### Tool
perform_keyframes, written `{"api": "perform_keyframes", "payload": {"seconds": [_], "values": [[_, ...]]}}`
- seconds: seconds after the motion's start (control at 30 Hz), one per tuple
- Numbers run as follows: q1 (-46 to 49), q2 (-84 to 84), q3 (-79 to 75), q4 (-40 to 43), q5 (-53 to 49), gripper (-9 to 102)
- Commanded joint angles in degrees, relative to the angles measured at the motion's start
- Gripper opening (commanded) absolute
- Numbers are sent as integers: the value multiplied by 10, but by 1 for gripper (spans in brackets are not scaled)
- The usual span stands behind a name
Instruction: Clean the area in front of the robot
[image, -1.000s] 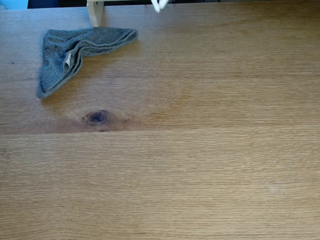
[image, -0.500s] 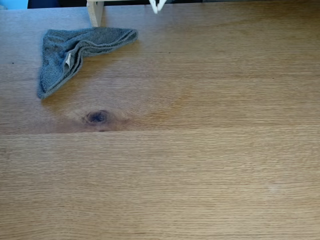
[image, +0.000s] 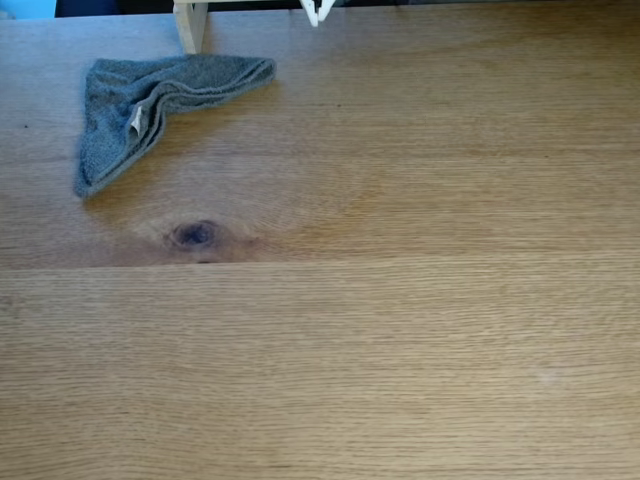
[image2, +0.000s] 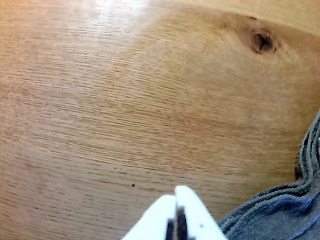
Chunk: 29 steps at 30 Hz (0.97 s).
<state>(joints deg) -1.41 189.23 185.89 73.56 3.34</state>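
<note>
The area is a broad light-brown oak tabletop (image: 400, 320) with plank seams and a dark oval knot (image: 195, 234). A crumpled grey terry cloth (image: 150, 95) lies at its far left. The robot's white pointed gripper (image: 313, 18) pokes in at the top edge of the fixed view, right of the cloth, its tips meeting. In the wrist view the gripper (image2: 176, 195) comes up from the bottom edge with both fingers pressed together and nothing between them. It hangs over bare wood (image2: 100, 100), just left of the cloth (image2: 280, 215). The knot (image2: 262, 42) sits at the upper right.
A pale wooden post (image: 190, 25) stands at the table's far edge, just behind the cloth. A tiny dark speck (image2: 133, 185) lies on the wood near the fingertips.
The white fingertips at the top edge have shifted slightly left. The cloth has not moved.
</note>
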Motion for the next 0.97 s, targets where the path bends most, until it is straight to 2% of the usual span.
{"api": "perform_keyframes", "payload": {"seconds": [0.0,0.93], "values": [[-4,3,69,-12,-7,0],[21,2,67,-11,-5,0]]}}
